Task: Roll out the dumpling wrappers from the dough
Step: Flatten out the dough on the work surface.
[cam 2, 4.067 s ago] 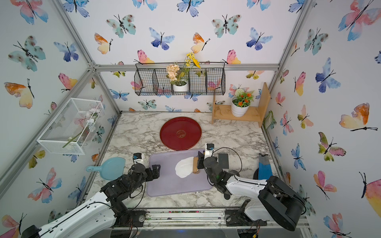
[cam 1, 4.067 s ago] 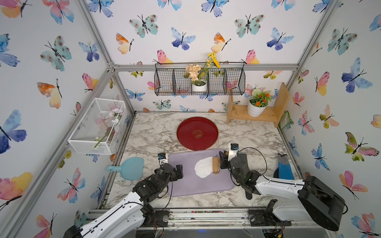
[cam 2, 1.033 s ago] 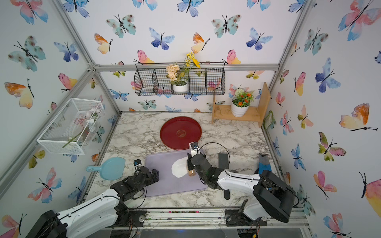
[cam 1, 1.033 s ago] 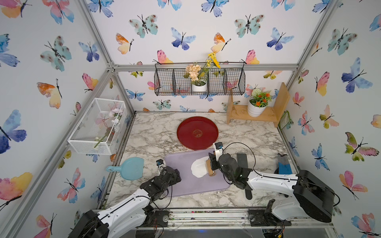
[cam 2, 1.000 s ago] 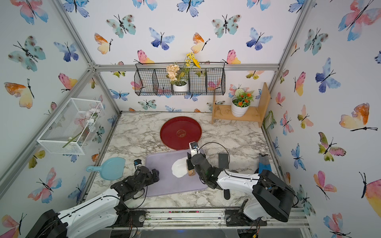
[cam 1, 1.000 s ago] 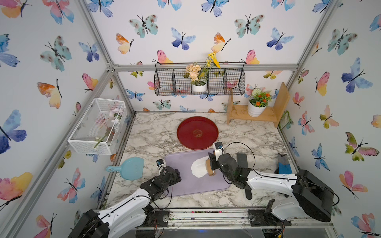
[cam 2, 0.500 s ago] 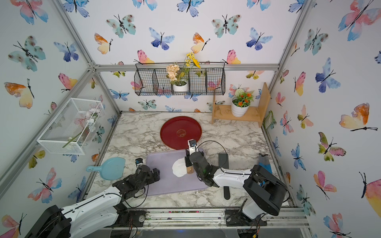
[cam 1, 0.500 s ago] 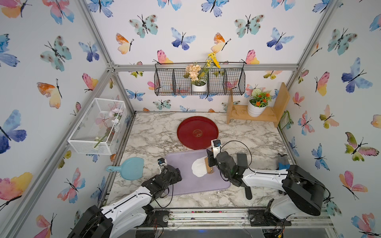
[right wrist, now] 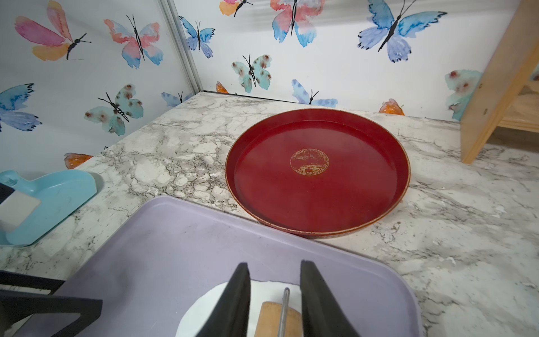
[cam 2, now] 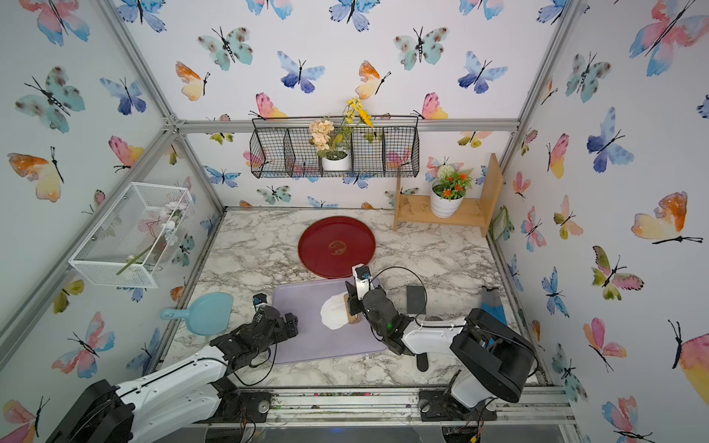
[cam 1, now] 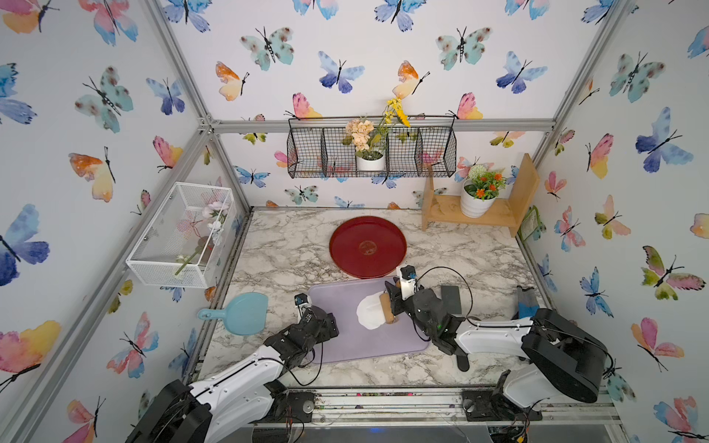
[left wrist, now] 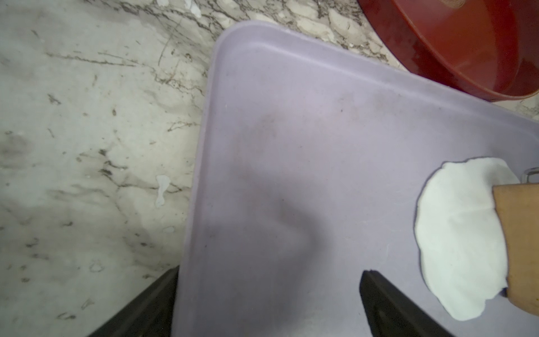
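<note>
White dough (cam 1: 369,316) lies flattened on the lilac tray (cam 1: 368,345) on the marble surface (cam 1: 479,249), with the wooden roller (cam 1: 387,312) resting on the dough's edge nearer the right arm. The right pincer (right wrist: 274,264) is clamped on the roller's handle. The left pincer (left wrist: 269,271) gapes wide and empty over the tray's opposite edge.

The dough (cam 1: 368,316) is white. The roller (cam 1: 386,312) is brown. The mat (cam 1: 345,341) is purple. The tray (cam 1: 345,245) is red with a round gold mark.

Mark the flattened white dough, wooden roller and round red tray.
Flattened white dough (left wrist: 460,242): left wrist view, sheet's middle.
Wooden roller (left wrist: 522,248): left wrist view, barrel.
Round red tray (right wrist: 277,189): right wrist view, bare floor.
</note>
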Robot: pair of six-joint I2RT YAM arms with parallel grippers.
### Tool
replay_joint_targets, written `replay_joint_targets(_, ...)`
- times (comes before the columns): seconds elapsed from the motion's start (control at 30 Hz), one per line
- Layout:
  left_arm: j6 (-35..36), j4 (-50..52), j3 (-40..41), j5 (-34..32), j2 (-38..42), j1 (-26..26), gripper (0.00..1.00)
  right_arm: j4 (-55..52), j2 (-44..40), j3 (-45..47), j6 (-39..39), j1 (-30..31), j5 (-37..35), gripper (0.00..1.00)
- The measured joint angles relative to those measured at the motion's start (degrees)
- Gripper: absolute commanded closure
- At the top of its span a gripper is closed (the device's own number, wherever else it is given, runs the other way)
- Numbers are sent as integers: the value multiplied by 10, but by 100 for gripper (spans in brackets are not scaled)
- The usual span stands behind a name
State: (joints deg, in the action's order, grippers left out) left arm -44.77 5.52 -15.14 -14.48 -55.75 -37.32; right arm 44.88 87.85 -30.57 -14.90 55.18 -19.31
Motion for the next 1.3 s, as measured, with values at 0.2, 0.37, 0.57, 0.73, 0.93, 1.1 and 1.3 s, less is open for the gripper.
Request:
replay_joint_targets(0.2, 0, 1, -2, 1, -2, 2, 1, -22, 9, -22, 19, 2, 7, 98)
replay_joint_targets(0.37, 3, 2, -2, 2, -2, 2, 1, -41, 13, -35, 37, 3, 22, 98)
replay_joint_targets(0.57, 5, 3, -2, 5, 0, 5, 1, -39, 16, -36, 58, 3, 45, 98)
replay_joint_targets(0.73, 7, 5, -2, 6, 1, 6, 1, -37, 20, -38, 80, 3, 65, 98)
replay_joint_targets(0.93, 9, 6, -2, 7, 1, 6, 1, -49, 24, -51, 89, 3, 69, 98)
replay_joint_targets(1.1, 9, 10, -5, 11, 1, 9, 1, -84, 9, -65, 69, 9, 38, 98)
replay_joint_targets(1.3, 18, 48, -30, 16, 15, 11, 1, -159, -5, -98, 68, 13, 22, 98)
